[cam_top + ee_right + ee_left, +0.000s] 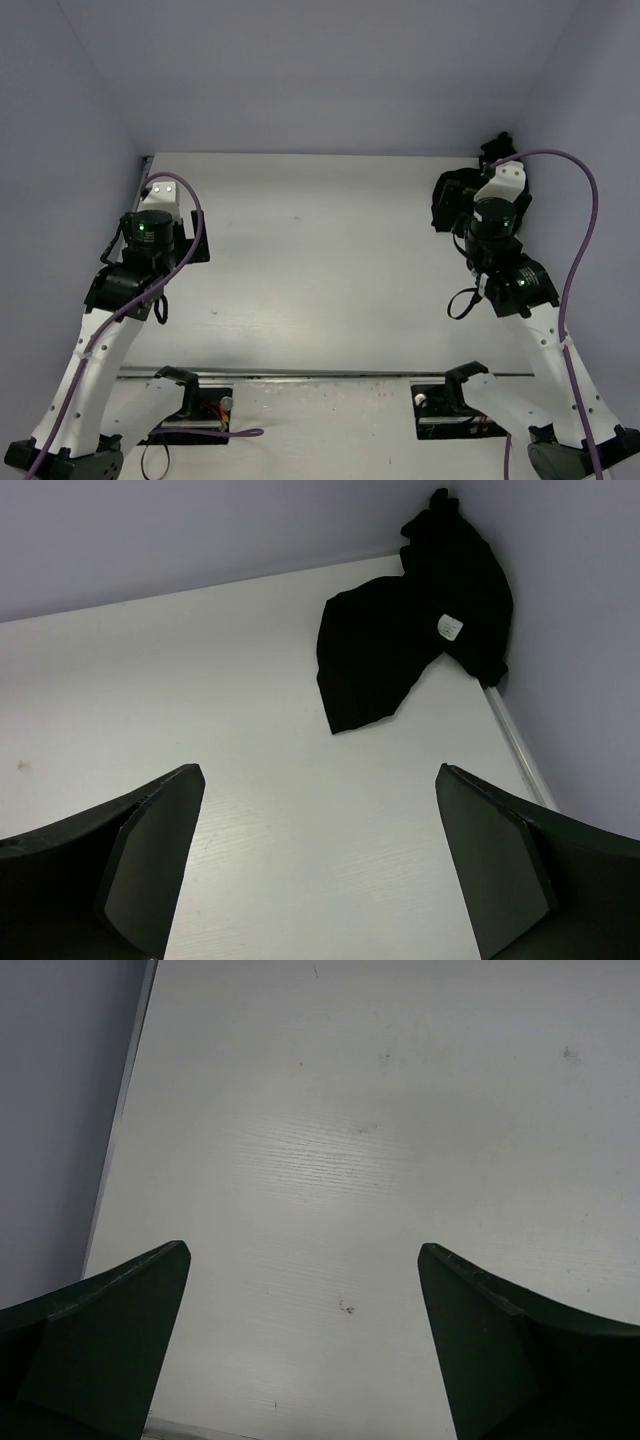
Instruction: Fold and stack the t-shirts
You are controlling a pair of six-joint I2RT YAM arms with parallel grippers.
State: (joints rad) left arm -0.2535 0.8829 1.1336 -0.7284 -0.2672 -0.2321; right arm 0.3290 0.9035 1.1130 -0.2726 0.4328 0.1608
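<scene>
One black t-shirt [400,650] is in view, crumpled in a loose heap at the upper right of the right wrist picture, in the far corner where the white table [300,730] meets the pale violet wall [200,530]. Part of it climbs up the corner, and a flatter flap spreads down and to the left across the tabletop, ending in a point. A small white label [450,627] shows on the cloth near its right side. The right gripper [320,780] has its two dark fingers [150,870] wide apart at the bottom corners of that picture, with bare table between them; it holds nothing, and the shirt lies well apart from it, higher in the frame. In the top external view the same t-shirt [447,205] sits at the upper right of the table [320,260], partly hidden behind the right arm [515,280], whose wrist end stands just beside it. At the left of that frame, the left arm [125,290] is well apart from the shirt. The left gripper [305,1260] is likewise spread wide and empty, its fingers [110,1350] at the lower corners of the left wrist picture over bare, faintly speckled tabletop, with the wall [60,1110] running up the left of the frame.
</scene>
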